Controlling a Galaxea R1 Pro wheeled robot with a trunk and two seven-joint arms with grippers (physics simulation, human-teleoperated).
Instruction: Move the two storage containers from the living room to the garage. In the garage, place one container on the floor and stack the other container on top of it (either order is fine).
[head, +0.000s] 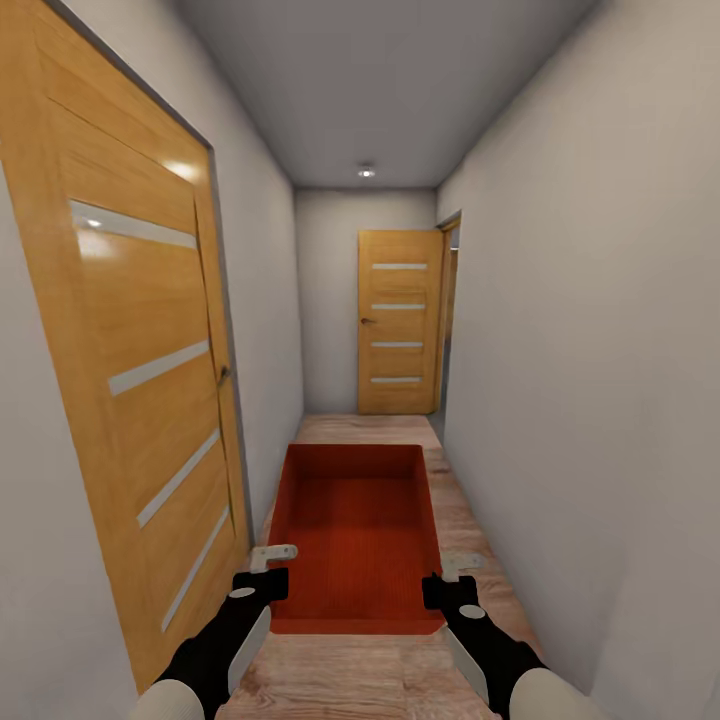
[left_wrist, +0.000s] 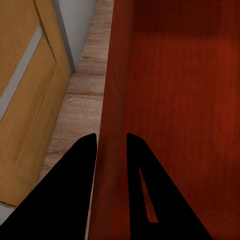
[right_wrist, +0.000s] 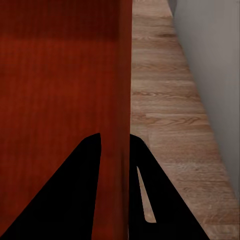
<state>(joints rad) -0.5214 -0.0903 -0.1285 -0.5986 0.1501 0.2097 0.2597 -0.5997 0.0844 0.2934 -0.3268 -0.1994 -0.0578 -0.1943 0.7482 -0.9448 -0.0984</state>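
Fingers (left_wrist: 75, 190) of both my grippers pinch the bin (head: 358, 540) by opposite side walls. Bin: probably rigid, light, smooth, slip-prone; hold walls near rim, level.

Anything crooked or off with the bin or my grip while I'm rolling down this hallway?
Nothing stands out. The red-orange open-top plastic bin sits level and empty, the left gripper and right gripper each straddling a side wall. The hallway's wood-plank floor lies bare ahead.

Soft ceiling light (head: 367, 171), door glare (head: 180, 168), slight blur.
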